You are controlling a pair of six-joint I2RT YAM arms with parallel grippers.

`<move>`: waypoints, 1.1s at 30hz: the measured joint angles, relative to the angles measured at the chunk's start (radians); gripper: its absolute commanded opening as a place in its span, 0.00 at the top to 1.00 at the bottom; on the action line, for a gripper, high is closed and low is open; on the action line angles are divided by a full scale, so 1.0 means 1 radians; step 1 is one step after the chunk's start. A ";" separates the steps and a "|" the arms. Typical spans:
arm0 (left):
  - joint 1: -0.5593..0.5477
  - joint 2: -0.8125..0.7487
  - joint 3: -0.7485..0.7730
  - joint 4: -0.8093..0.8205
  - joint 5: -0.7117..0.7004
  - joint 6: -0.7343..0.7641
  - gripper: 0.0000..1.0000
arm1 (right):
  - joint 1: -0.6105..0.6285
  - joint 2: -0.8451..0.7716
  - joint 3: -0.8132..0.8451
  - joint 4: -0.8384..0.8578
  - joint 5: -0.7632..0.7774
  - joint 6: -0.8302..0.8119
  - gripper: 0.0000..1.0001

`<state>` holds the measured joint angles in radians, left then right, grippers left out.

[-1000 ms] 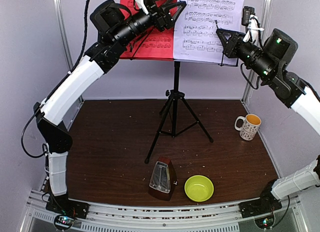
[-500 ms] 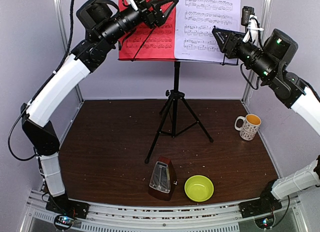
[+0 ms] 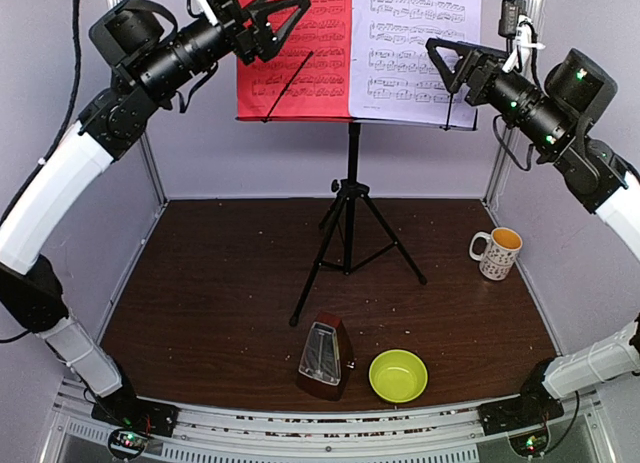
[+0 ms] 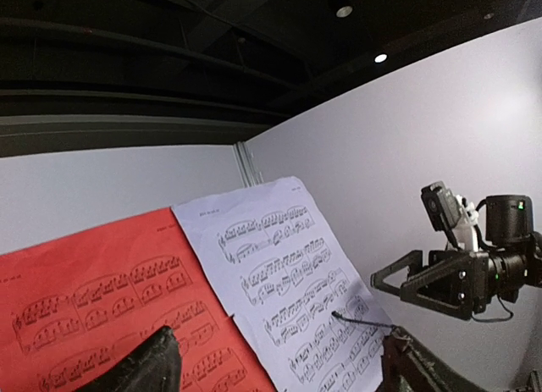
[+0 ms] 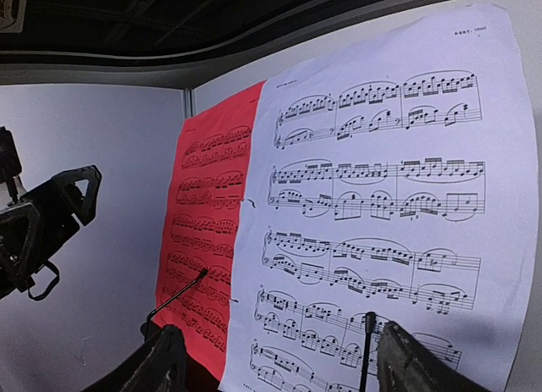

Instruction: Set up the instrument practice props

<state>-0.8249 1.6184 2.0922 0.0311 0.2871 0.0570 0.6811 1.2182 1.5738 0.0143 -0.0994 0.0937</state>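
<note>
The black music stand [image 3: 352, 183] rises on tripod legs at the table's middle back. Side by side on its desk rest a red music sheet [image 3: 300, 73] and a white one [image 3: 415, 43], each with a thin wire arm across its lower part. My left gripper [image 3: 272, 18] hangs open just left of the red sheet's [image 4: 85, 307] top, touching nothing. To the right of the white sheet [image 5: 381, 197], my right gripper [image 3: 450, 68] is open and empty. The brown pyramid metronome [image 3: 325, 358] stands near the front edge.
A yellow-green bowl [image 3: 398, 375] sits right of the metronome. At the right side stands a patterned mug [image 3: 497, 253]. Tripod legs [image 3: 320, 273] spread over the dark table. Grey walls and frame posts close in the back and both sides.
The right gripper went from shut at the white sheet's edge to open and backed off slightly. The left arm swung left away from the red sheet, opening wider.
</note>
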 measured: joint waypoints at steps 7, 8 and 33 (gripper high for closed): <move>0.037 -0.249 -0.303 -0.100 -0.065 -0.042 0.12 | 0.000 -0.079 0.002 -0.089 -0.093 -0.014 0.21; 0.040 -0.285 -0.345 -0.113 -0.073 -0.045 0.12 | 0.000 -0.101 -0.008 -0.100 -0.106 -0.016 0.21; 0.042 -0.784 -1.284 -0.378 -0.172 -0.249 0.02 | 0.187 -0.278 -0.416 -0.546 -0.303 0.048 0.12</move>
<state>-0.7834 0.8349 0.8078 -0.3470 0.1154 -0.1917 0.8677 0.9398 1.1580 -0.5312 -0.4026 0.1413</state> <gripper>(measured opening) 0.977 0.883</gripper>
